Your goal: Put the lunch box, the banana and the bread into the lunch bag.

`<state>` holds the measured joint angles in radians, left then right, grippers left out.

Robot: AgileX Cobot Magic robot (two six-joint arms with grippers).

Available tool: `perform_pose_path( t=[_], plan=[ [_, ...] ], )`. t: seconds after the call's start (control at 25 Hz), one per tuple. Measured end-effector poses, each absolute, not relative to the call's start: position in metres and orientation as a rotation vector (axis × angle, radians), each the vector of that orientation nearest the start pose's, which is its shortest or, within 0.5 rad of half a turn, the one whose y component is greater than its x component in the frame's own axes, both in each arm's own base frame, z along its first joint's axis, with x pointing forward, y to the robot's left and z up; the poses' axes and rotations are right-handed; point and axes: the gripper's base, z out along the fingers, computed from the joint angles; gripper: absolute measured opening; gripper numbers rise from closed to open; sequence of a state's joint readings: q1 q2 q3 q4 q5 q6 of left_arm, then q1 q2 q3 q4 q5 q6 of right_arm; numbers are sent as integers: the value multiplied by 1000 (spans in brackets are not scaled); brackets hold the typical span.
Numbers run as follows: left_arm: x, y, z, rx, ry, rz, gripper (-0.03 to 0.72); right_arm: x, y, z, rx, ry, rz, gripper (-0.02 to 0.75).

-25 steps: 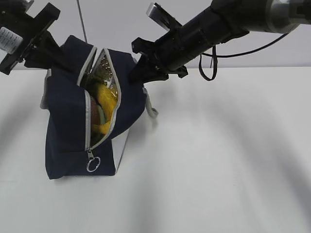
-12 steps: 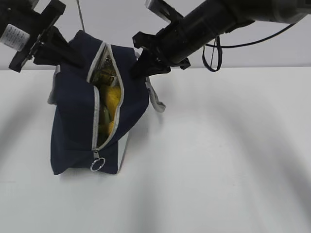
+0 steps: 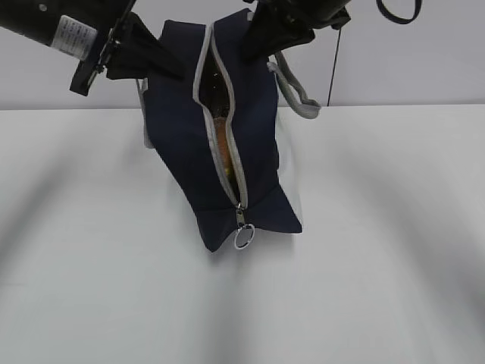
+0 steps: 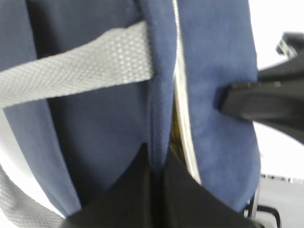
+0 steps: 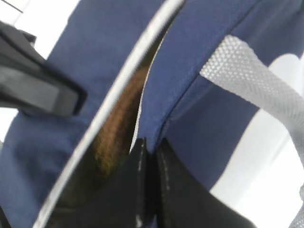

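The navy lunch bag [image 3: 182,136] hangs tilted between my two grippers, its lower end off the white table. Its zipper is open in a narrow slit, with the ring pull [image 3: 242,239] at the bottom. My left gripper [image 3: 170,70] is shut on the bag's left opening edge [image 4: 157,159]. My right gripper [image 3: 254,47] is shut on the right opening edge [image 5: 151,146]. A golden-brown surface, probably the bread [image 5: 116,130], shows inside the slit [image 3: 220,133]. The banana and the lunch box are hidden inside the bag.
A grey strap handle [image 3: 295,95] loops off the bag's right side; it also shows in the right wrist view [image 5: 251,80], and another strap shows in the left wrist view [image 4: 76,71]. The white table [image 3: 379,250] lies all around the bag, with a grey wall behind it.
Both grippers have risen and shifted right with the bag's edges. The bag moved right and hangs higher, and its opening narrowed, so the yellow banana no longer shows.
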<state>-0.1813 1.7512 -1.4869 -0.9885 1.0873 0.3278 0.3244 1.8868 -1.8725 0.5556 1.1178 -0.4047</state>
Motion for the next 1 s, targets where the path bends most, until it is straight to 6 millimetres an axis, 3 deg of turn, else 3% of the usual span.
perform_pose_path(
  t=[0.32, 0.64, 0.84, 1.0],
  plan=[
    [369, -136, 319, 82, 2411, -1197, -3, 381, 167, 351, -754, 2460, 599, -6],
    [386, -140, 291, 14, 2439, -1229, -3, 388, 168, 344, -709, 2463, 586, -6],
    [393, -142, 282, -25, 2429, -1259, -3, 401, 171, 327, -671, 2479, 584, -6],
    [397, -143, 275, -55, 2433, -1282, -3, 404, 171, 324, -650, 2474, 577, -6]
  ],
)
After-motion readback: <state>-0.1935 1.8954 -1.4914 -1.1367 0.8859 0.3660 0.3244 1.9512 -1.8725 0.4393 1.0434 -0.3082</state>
